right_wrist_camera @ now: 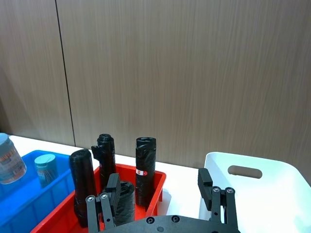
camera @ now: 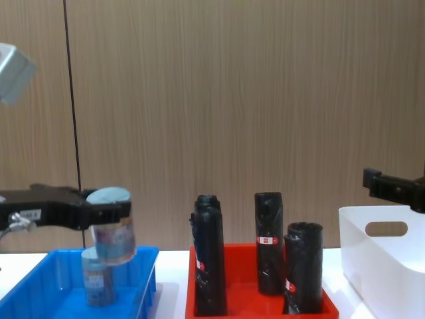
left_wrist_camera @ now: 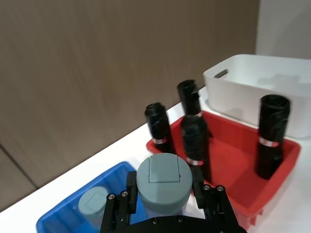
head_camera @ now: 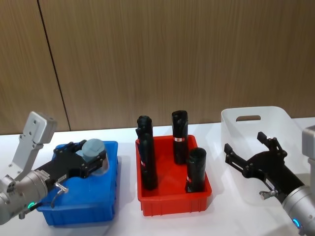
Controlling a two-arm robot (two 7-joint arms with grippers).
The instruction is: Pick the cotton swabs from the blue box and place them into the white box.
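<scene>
The left gripper (head_camera: 87,158) has its fingers closed round one jar of cotton swabs (head_camera: 93,149), gripping the sides just below the lid. The jar stands upright, lid up, over the blue box (head_camera: 110,199) and higher than a second jar (camera: 96,279) standing inside. The arm reaches in low from the left with its wrist about level, so the fingers lie sideways.

The white box (head_camera: 275,110) lies well off to the robot's right, and between them sits the red bin (head_camera: 172,202) of upright black rolls (head_camera: 179,130). Their tops come about as high as the held jar, so the carry probably needs more lift. The right gripper (head_camera: 250,147) hovers by the white box, fingers spread wide and empty. It is the nearer arm, but the jar is in the left.
</scene>
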